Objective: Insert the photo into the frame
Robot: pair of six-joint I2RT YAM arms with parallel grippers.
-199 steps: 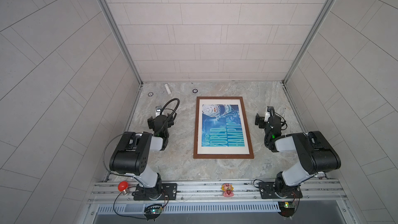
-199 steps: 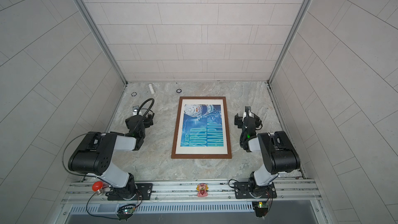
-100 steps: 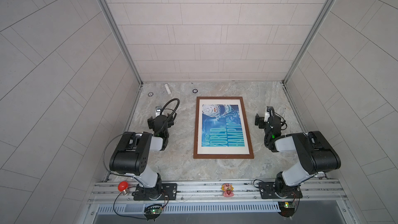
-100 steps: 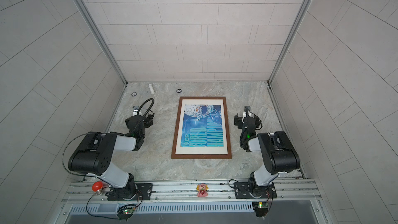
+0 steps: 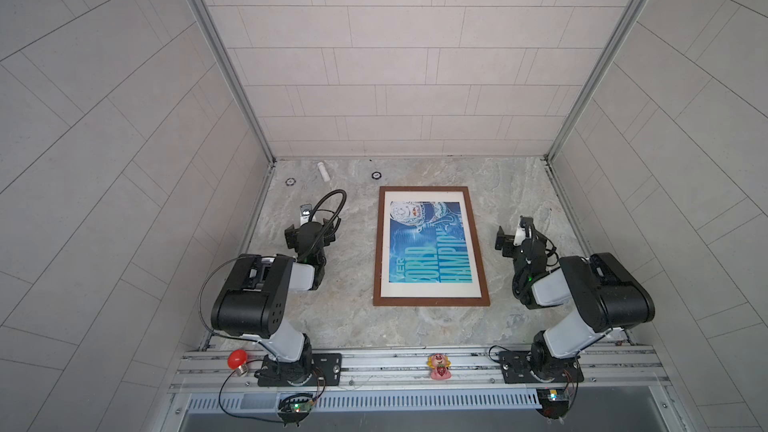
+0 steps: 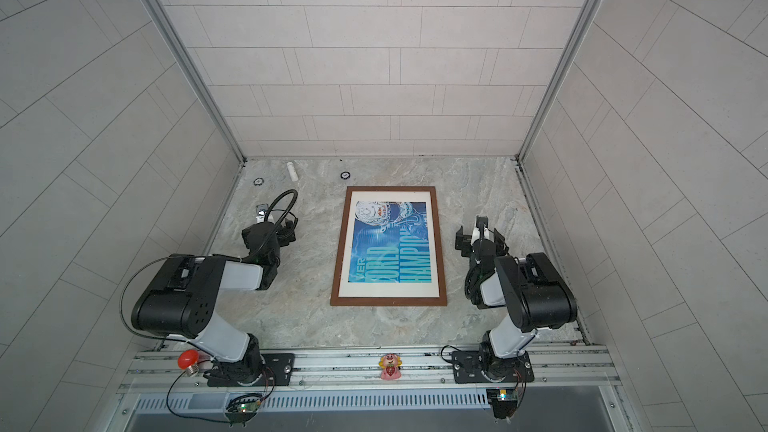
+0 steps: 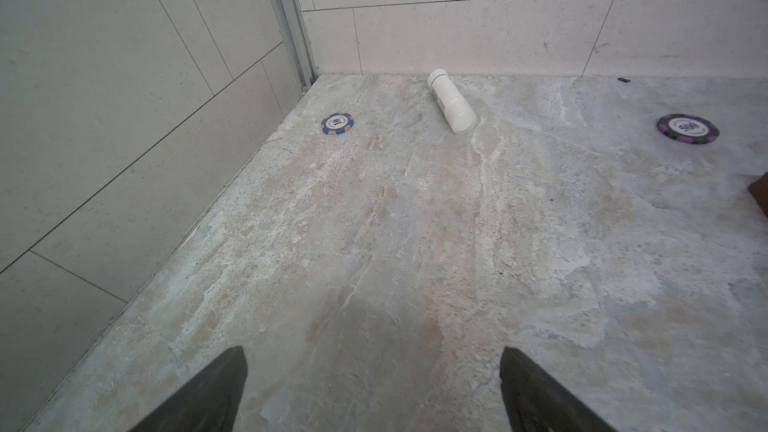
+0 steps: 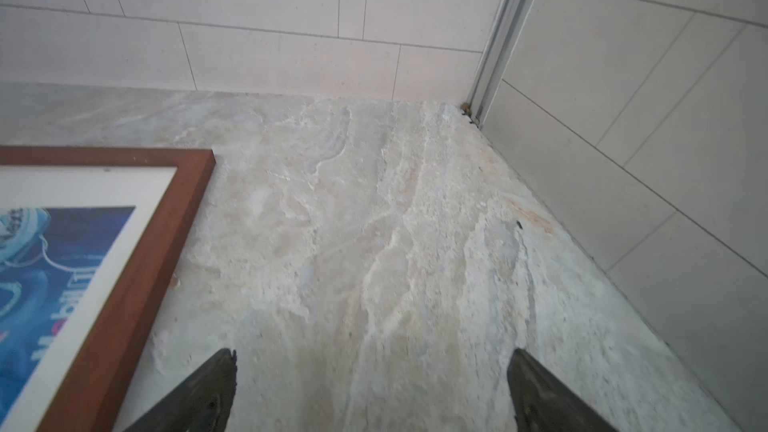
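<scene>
At table point(image 5: 415, 326) centre, the photo point(image 5: 430, 243), lettered "ORLD HAMPION", lies inside the frame point(image 5: 377, 251); left gripper point(image 7: 370, 353) and right gripper point(image 8: 372, 353) flank it, apart, jaws spread wide, holding nothing; beyond, blue chip point(image 7: 336, 124) reads "10", purple chip point(image 7: 688, 128) "500"

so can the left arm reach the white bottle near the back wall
Probably yes: only bare table lies between its open fingers and the white bottle, with nothing blocking, though it looks a stretch.
</scene>
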